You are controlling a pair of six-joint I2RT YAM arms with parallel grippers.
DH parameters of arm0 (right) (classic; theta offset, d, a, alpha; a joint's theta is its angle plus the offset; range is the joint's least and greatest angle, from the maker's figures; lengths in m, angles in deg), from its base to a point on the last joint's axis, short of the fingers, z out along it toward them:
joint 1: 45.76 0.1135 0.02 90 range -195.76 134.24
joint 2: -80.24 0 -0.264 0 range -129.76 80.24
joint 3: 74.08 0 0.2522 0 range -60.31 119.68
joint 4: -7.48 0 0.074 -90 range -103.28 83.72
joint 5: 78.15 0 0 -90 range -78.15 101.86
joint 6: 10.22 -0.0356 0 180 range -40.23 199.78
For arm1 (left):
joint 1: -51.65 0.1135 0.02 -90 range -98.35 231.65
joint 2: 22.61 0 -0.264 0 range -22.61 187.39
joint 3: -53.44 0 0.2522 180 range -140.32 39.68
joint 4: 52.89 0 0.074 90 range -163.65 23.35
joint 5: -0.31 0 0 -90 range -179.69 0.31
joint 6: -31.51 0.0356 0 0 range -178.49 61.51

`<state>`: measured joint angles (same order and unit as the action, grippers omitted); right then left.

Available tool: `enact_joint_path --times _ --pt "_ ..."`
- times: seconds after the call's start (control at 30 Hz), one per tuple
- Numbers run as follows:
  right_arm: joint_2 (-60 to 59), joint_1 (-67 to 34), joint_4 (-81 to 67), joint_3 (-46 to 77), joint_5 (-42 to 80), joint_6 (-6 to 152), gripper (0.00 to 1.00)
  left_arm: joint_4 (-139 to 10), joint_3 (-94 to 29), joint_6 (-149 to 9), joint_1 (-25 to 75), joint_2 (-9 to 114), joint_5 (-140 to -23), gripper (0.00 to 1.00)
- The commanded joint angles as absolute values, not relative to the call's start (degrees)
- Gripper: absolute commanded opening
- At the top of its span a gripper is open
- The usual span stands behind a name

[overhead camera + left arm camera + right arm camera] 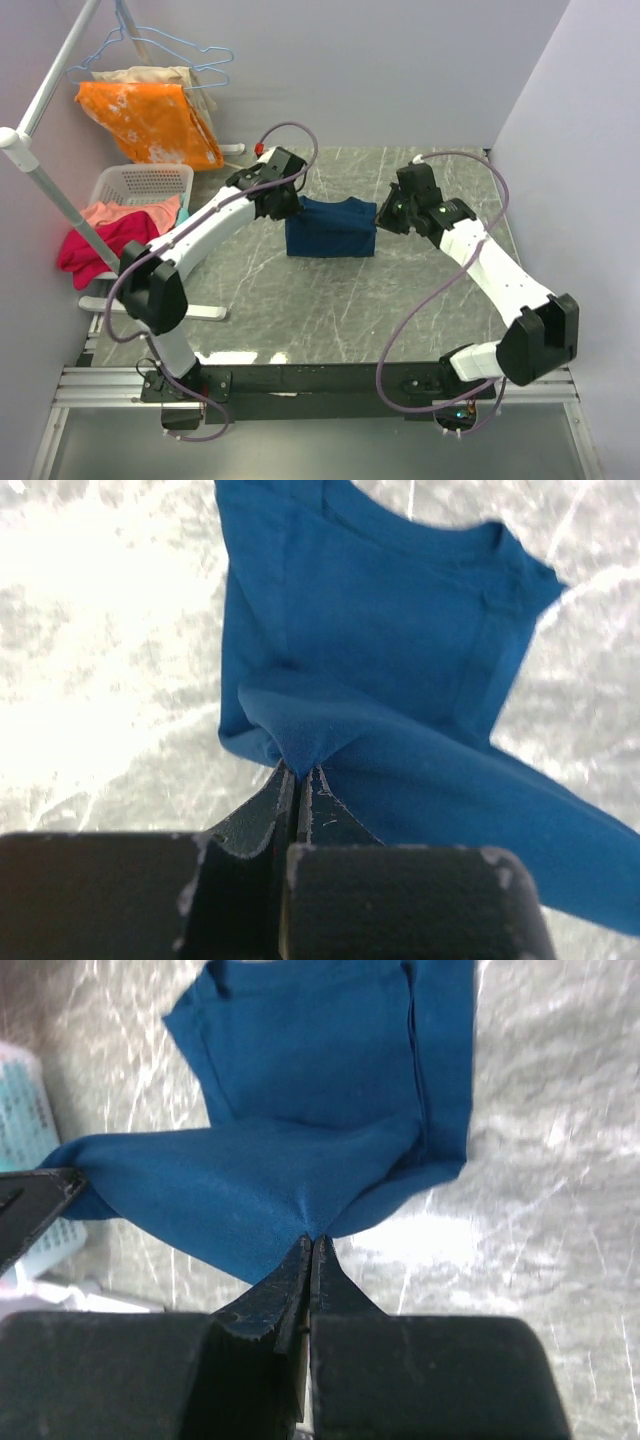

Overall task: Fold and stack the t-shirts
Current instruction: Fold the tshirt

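Observation:
A navy blue t-shirt (331, 228) hangs stretched between my two grippers above the far middle of the marble table; its upper part rests on the table. My left gripper (288, 205) is shut on the shirt's left bottom corner; the left wrist view shows the cloth (400, 650) pinched at my left gripper (298, 770). My right gripper (384, 212) is shut on the right bottom corner; the cloth (310, 1090) is pinched at my right gripper (311, 1239). No print shows on the shirt.
A white laundry basket (140, 184) with pink and red clothes (105, 232) stands at the left. An orange garment (150, 120) hangs on a rack at back left, whose white pole (50, 190) slants across. Lilac-grey walls close in the back and right.

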<state>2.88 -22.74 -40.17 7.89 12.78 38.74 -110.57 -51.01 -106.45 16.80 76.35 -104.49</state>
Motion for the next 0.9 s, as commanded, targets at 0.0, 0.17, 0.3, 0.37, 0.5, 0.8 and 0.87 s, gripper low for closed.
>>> enact_joint_path --times 0.0,0.17,0.3,0.37,0.5,0.8,0.87 --pt "-1.48 -24.32 -39.32 13.59 7.82 39.87 0.00 -114.46 -58.04 -107.97 18.34 80.21 -111.22 0.01" --pt "-9.56 -25.54 -38.10 19.39 7.72 40.49 0.00 -113.49 -61.91 -106.83 20.18 86.27 -110.95 0.01" --pt "-16.16 -26.07 -38.01 24.75 7.46 40.49 0.00 -112.97 -67.53 -105.08 21.68 91.72 -109.64 0.01" --pt "-20.11 -26.34 -37.48 27.65 7.46 40.23 0.00 -112.79 -69.47 -104.54 22.56 95.32 -108.68 0.01" --pt "-27.32 -26.95 -38.00 34.32 7.72 39.96 0.00 -113.67 -76.75 -103.32 23.79 101.83 -107.27 0.01" --pt "-40.25 -27.92 -40.55 45.67 7.99 38.73 0.00 -109.99 -83.19 -99.71 27.04 112.13 -100.07 0.02" --pt "-41.13 -28.18 -39.33 45.94 8.34 38.29 0.04 -106.83 -82.84 -98.92 27.74 112.39 -98.13 0.16"
